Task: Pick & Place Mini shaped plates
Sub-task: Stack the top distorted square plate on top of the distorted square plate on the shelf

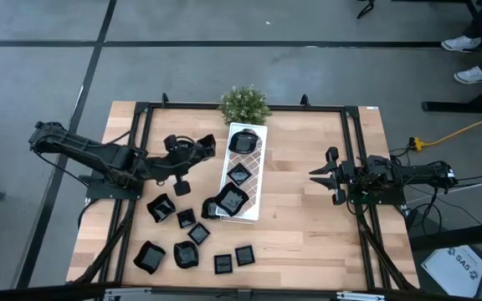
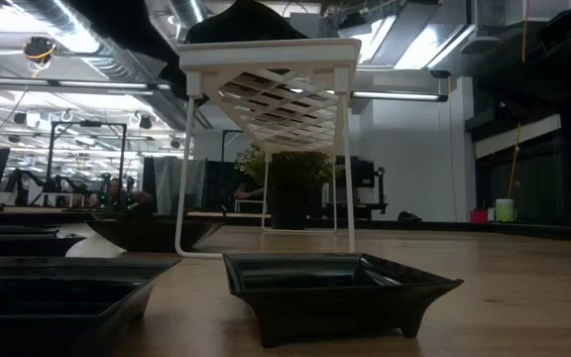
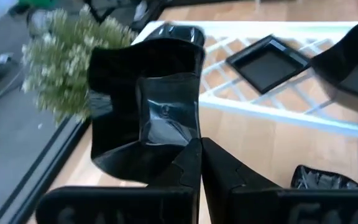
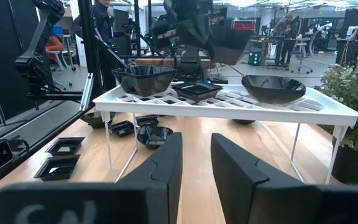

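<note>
My left gripper (image 1: 187,156) is shut on a glossy black square dish (image 3: 146,106), held in the air just left of the white lattice tray (image 1: 256,180); the held dish also shows in the right wrist view (image 4: 227,42). The tray stands on thin legs (image 2: 180,169) and carries three black dishes (image 1: 243,140) (image 1: 238,175) (image 1: 229,201). Several more black dishes lie on the table at the near left (image 1: 161,207) (image 1: 186,255) (image 1: 244,255). My right gripper (image 1: 318,174) is open and empty to the right of the tray. My left gripper pinches the dish's rim (image 3: 188,144) between its two fingers (image 3: 225,171) at one side edge. The dish is lifted clear of the table and tray and tilted steeply, with its hollow facing the wrist camera.
A small green potted plant (image 1: 243,104) stands at the tray's far end, close to the held dish. Black frame rails (image 1: 354,150) run along the table's sides. Bare wood (image 1: 299,217) lies between the tray and my right gripper.
</note>
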